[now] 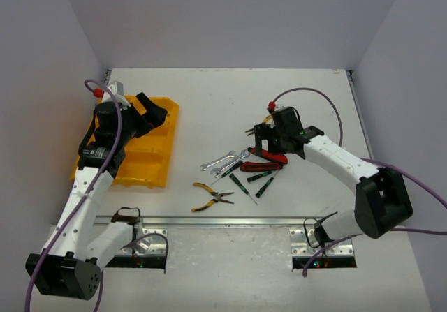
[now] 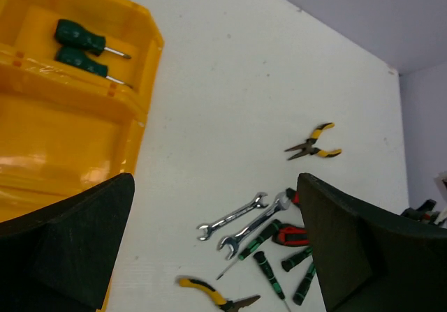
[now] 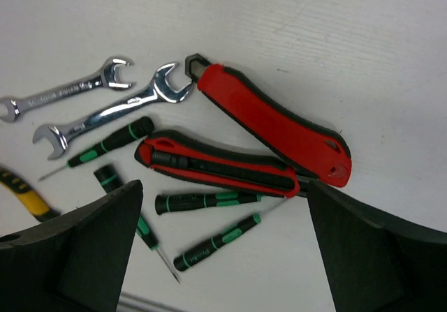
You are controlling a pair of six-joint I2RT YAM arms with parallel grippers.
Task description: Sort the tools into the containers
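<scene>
Over the yellow tray (image 1: pixel 157 167), my left tool (image 1: pixel 151 114) is spread wide, holding nothing. Two green screwdrivers (image 2: pixel 81 47) lie in one corner box. My right tool (image 3: pixel 223 250) hangs spread wide above the red utility knives on the counter (image 1: pixel 209 95).

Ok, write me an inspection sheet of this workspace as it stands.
Surface: white table, mostly bare.
Job's things: yellow tray at the left holds two green screwdrivers in one compartment. Loose on the table are two silver wrenches, two red utility knives, four small black-green screwdrivers and two yellow-black pliers.
Clutter: nothing seen.
Grippers: left gripper open and empty, over the tray; right gripper open and empty, over the red utility knives.
Cables: purple cables run along both arms.
Surroundings: plain pale walls on three sides.
</scene>
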